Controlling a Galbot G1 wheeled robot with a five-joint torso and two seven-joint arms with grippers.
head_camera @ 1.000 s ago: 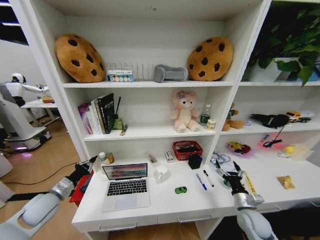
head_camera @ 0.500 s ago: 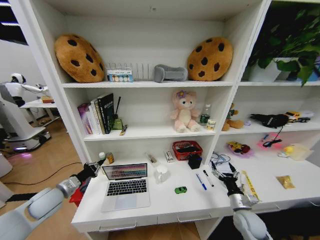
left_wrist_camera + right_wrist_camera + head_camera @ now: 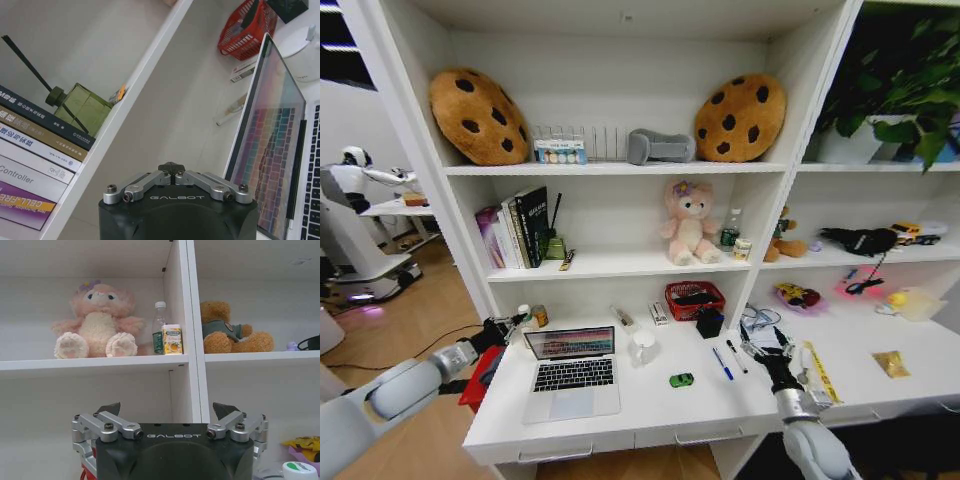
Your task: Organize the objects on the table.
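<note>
The silver laptop (image 3: 570, 370) stands open on the left of the white table (image 3: 650, 415). A tiny green toy car (image 3: 681, 380) lies in the middle, with a blue pen (image 3: 723, 363) and a black pen (image 3: 737, 356) to its right. Further right lie a yellow strip (image 3: 819, 370) and a gold snack packet (image 3: 892, 364). A small can (image 3: 540, 316) stands behind the laptop. My left gripper (image 3: 503, 329) hovers shut at the laptop screen's (image 3: 272, 150) left edge, its fingers (image 3: 171, 167) together. My right gripper (image 3: 764, 345) hangs open just right of the pens, its fingertips (image 3: 110, 408) wide apart.
A white mug (image 3: 642, 347), a red basket (image 3: 694, 299) and a black box (image 3: 710, 322) stand at the table's back. Shelves above hold books (image 3: 520, 228), a pink plush (image 3: 689, 222) and a brown bear (image 3: 235, 334). A red object (image 3: 480, 378) sits off the table's left end.
My left arm has swung higher, its gripper staying by the laptop's left edge. My right gripper has shifted slightly left, toward the pens.
</note>
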